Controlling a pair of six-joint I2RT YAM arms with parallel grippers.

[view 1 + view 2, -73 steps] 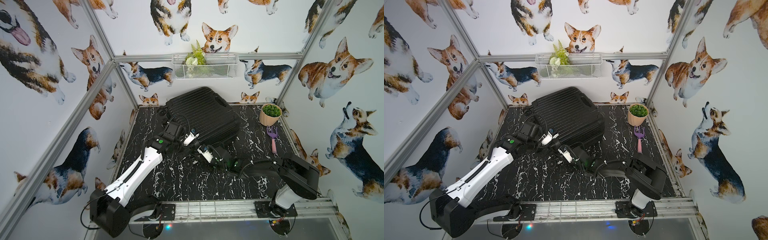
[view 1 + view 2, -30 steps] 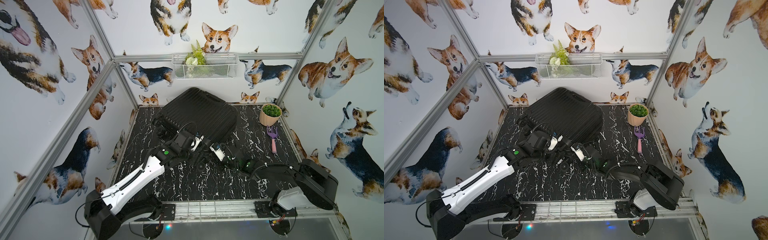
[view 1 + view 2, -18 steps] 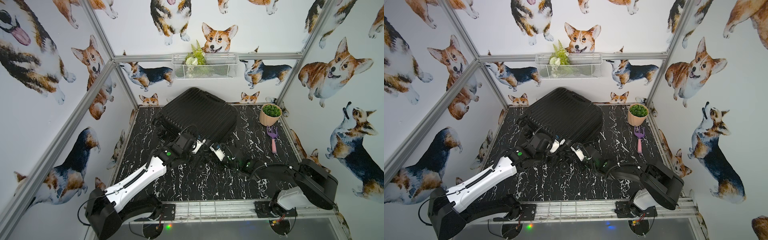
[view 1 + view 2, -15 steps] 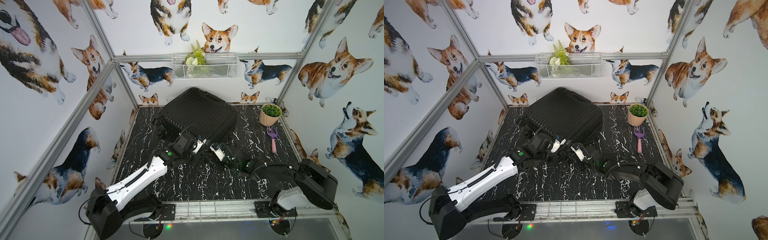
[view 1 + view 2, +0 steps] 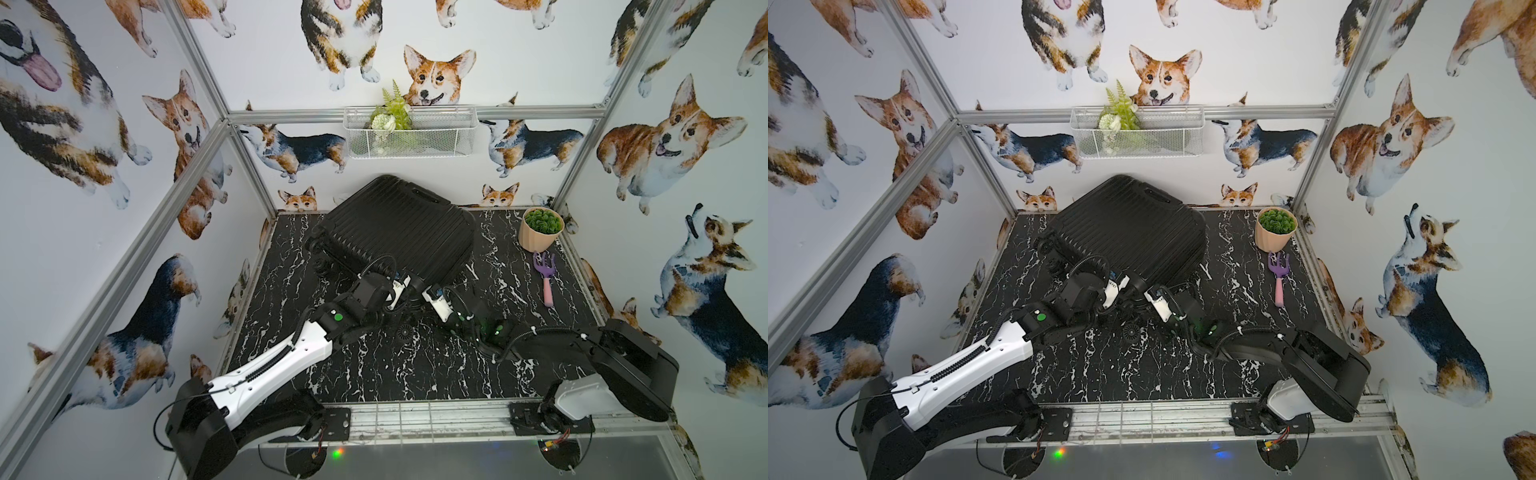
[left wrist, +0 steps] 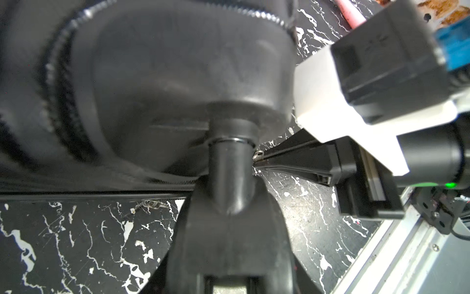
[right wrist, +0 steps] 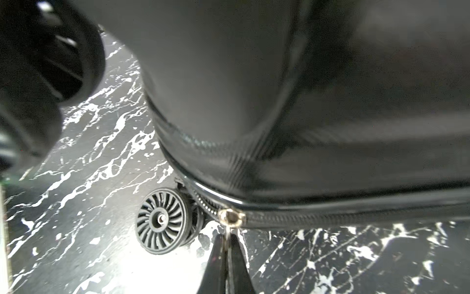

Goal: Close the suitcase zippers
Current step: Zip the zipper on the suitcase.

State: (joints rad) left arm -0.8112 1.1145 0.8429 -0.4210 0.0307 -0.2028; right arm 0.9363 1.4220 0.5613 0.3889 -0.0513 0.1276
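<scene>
So the right gripper (image 7: 226,241) is pinching the zipper pull (image 7: 230,217) beside a wheel (image 7: 162,221), at the near corner of the suitcase (image 5: 399,232) on the counter (image 5: 374,374). The left gripper (image 5: 415,286) crowds in beside it, can't tell its grip. Behind: rake (image 5: 544,270), potted plant (image 5: 540,228), wall basket (image 5: 409,133).

Corgis everywhere, the wallpaper (image 5: 436,79) is covered in them on all three sides, with a bare metal frame (image 5: 291,116) running along the corners. The table (image 5: 415,374) is black with white marble veins. In the far right corner sits a little peach pot (image 5: 540,235) with a round green plant in it. Just in front of it a toy-sized purple garden rake (image 5: 545,276) with a pink handle lies flat, prongs toward the pot. Up on the back wall hangs a white wire basket (image 5: 440,137) holding a fern (image 5: 392,108) and a white flower (image 5: 379,121) at its left end.
</scene>
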